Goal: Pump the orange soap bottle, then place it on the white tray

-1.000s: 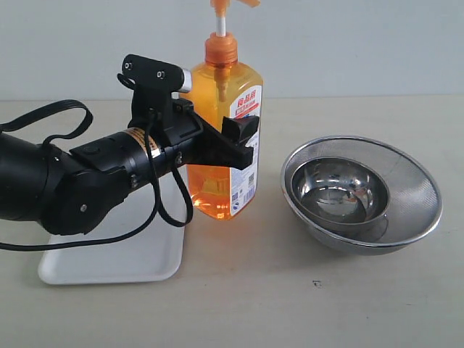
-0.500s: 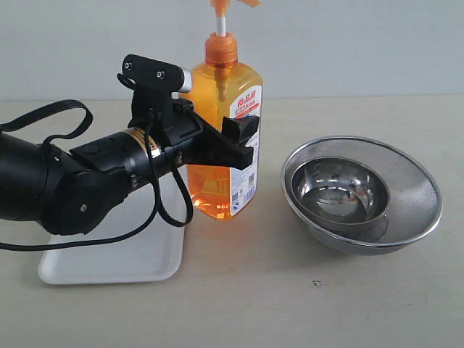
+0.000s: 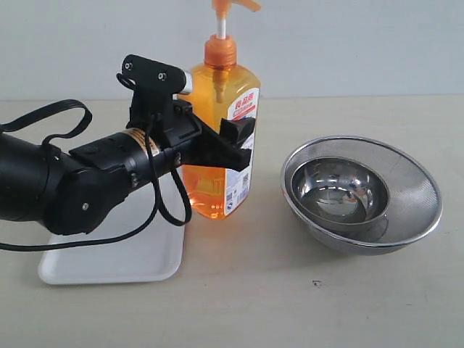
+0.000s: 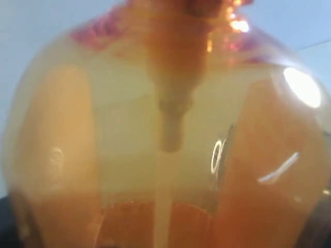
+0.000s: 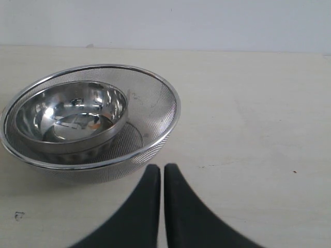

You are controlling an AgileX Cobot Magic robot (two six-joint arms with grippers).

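Clamping the orange soap bottle (image 3: 214,190) at mid-body, the left gripper (image 3: 235,141) has shifted it slightly left since a second ago, and its base is now just beside the white tray (image 3: 109,262). The right gripper (image 5: 162,181) is closed and empty.

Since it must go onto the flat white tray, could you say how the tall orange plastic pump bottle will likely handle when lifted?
The tall translucent orange plastic soap bottle looks well filled, so probably heavy for its size. Tall, narrow and leaning in the left tool, it seems apt to tip when set down. Its glossy sides may slip.
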